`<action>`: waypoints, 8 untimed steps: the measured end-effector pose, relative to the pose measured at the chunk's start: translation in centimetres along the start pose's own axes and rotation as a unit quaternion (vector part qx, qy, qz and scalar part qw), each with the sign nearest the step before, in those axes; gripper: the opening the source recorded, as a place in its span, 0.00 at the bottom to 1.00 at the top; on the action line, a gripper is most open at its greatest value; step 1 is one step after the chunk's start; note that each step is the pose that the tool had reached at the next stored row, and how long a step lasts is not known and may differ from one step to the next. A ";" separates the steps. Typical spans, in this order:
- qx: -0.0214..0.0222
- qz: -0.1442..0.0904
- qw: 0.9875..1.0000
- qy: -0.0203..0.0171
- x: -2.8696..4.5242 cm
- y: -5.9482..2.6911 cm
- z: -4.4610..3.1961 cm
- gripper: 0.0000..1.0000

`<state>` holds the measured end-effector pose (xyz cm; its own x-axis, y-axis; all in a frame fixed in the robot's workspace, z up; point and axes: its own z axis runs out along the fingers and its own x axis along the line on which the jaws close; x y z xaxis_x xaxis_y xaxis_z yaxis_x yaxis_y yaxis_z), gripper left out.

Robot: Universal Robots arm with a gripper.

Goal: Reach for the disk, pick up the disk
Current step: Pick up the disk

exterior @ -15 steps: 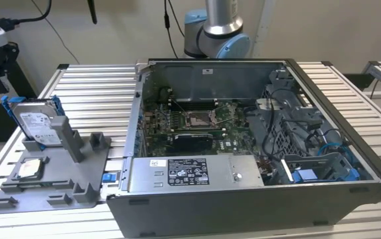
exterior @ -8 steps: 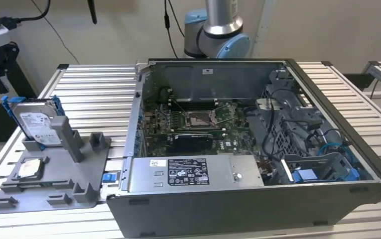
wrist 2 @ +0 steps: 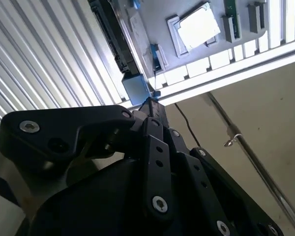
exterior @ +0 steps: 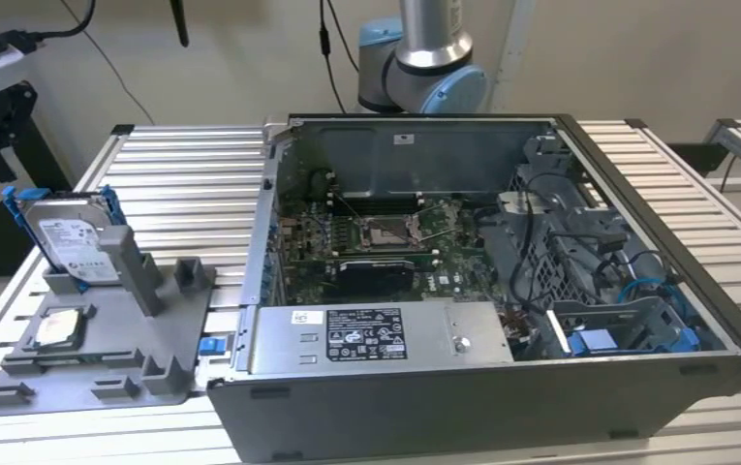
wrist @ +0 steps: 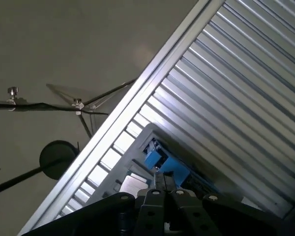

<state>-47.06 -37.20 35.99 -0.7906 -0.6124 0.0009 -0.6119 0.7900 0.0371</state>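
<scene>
In the grey holder [exterior: 125, 349] on the table [exterior: 189, 184], the disk [exterior: 73, 237] stands upright, not yet grasped, while the claw [wrist 2: 150, 105], closed and empty, points toward its blue rail [wrist 2: 135, 88].

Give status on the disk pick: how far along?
Done: nothing yet; the disk stands on edge in the grey holder, ungrasped. In hand: the reach, with the gripper pointed at the disk's blue rail in both wrist views. Left: contact, grasp and lift.

Slatted table [exterior: 176, 165] bearing computer case [exterior: 474, 407], grey holder [exterior: 111, 358]
</scene>
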 end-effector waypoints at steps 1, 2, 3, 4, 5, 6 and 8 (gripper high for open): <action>0.000 -0.007 1.000 0.000 0.00 0.00 0.00 0.00; 0.000 -0.014 1.000 0.001 0.00 0.00 0.00 0.00; 0.000 -0.022 1.000 0.001 0.00 0.00 0.00 0.00; 0.000 -0.030 1.000 0.001 0.00 0.00 0.00 0.00; 0.000 -0.036 0.999 0.001 0.00 0.00 0.00 0.00; 0.001 -0.044 0.999 0.001 0.00 0.00 0.00 0.00; 0.001 -0.062 0.998 0.001 0.00 0.00 0.01 0.00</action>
<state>-47.05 -37.20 35.98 -0.7083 -0.7059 -0.0022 -0.7055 0.7078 0.0343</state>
